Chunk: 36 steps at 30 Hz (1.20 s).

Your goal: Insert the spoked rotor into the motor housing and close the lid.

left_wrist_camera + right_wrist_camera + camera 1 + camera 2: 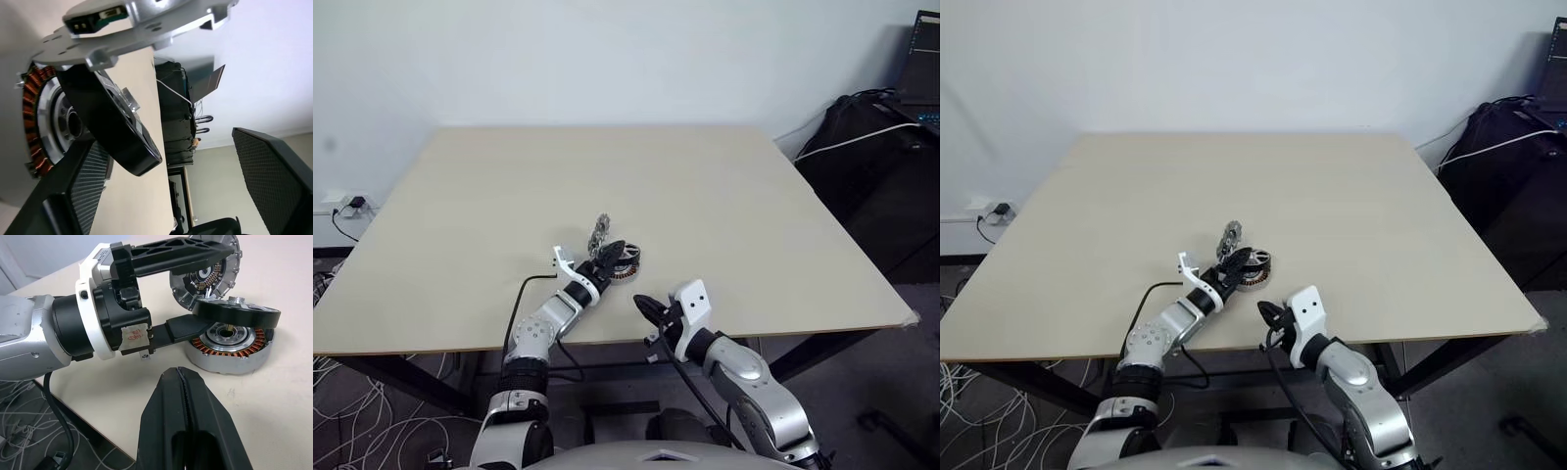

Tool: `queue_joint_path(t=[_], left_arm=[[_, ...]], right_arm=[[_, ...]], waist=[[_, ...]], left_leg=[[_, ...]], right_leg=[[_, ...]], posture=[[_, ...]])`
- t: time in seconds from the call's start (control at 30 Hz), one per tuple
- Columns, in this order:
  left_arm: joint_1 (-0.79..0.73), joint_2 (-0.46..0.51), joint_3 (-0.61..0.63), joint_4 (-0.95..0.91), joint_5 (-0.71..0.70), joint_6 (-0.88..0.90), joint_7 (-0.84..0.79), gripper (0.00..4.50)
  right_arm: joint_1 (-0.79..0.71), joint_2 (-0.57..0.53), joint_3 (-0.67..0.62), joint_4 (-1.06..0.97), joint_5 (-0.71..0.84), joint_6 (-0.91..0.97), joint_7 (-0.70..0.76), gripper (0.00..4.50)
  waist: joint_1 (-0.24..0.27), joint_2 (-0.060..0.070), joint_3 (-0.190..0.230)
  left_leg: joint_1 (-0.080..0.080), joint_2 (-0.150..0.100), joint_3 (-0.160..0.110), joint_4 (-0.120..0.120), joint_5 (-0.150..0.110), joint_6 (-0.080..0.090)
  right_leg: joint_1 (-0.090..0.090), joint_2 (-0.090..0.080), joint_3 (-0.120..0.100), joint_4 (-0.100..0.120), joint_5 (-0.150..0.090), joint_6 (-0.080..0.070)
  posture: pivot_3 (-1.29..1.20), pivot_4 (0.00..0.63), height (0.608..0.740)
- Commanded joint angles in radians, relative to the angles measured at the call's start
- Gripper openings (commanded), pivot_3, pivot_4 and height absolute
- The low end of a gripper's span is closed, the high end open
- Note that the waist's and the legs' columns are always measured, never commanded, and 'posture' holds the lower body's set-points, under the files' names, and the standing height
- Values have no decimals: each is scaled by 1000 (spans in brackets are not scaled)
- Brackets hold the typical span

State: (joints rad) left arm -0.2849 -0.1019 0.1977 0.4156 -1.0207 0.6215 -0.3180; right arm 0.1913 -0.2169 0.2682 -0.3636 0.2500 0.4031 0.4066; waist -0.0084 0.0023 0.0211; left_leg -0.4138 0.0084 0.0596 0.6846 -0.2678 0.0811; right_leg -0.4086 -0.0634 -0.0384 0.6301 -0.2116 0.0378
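Two steps remain: the spoked rotor (238, 315) sits tilted on the motor housing (230, 348), seemingly unseated; lid (208, 267) stands just beyond; left pincer (195, 291) wide, right pincer (182, 382) closed, empty.

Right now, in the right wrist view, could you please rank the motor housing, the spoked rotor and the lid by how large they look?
1. The motor housing and the spoked rotor look about equally wide; the rotor lies tilted atop the housing, so I won't rank them.
2. The lid looks smallest, though it stands behind them, farther from the camera.
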Motion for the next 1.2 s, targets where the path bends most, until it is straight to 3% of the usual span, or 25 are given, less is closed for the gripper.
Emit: queue_joint_path(t=[0.03,0.6,0.7,0.93,1.03,1.2], left_arm=[[57,-100,-14,-84,-1,4,-8,3979],[210,-29,7,-274,-23,39,56,3979],[235,6,-39,-345,18,25,-9,3979],[310,93,-205,-490,309,-190,-135,3979],[335,143,-278,-483,476,-323,-164,3387],[373,219,-377,-413,750,-559,-140,1786]], right_arm=[[-10,8,-11,-34,3,-16,-7,0],[-18,17,-10,-25,3,-19,0,0],[-21,19,-13,-21,-2,-24,-3,0],[-63,60,-33,19,-42,-29,-75,0],[-112,67,-29,77,-97,-20,-122,0],[-215,85,-24,202,-163,12,-171,0]], waist=[[0,0,0],[4,0,-2],[1,1,-2],[-3,5,-4],[-3,5,-5],[-2,8,-6]], left_leg=[[0,0,0,0,0,0],[1,0,1,1,-2,-4],[1,0,1,0,-2,-4],[1,0,2,-1,-2,-4],[2,1,3,-1,-2,-4],[2,1,3,-2,-1,-5]], right_leg=[[0,0,0,0,0,0],[0,-6,1,1,1,1],[0,-6,1,0,1,0],[-1,-2,2,0,1,-1],[-1,-4,3,0,2,-1],[-3,-4,3,1,3,-2]], posture=[[0,0,740],[0,0,740],[0,0,740],[0,0,740],[0,0,740],[0,0,740]])
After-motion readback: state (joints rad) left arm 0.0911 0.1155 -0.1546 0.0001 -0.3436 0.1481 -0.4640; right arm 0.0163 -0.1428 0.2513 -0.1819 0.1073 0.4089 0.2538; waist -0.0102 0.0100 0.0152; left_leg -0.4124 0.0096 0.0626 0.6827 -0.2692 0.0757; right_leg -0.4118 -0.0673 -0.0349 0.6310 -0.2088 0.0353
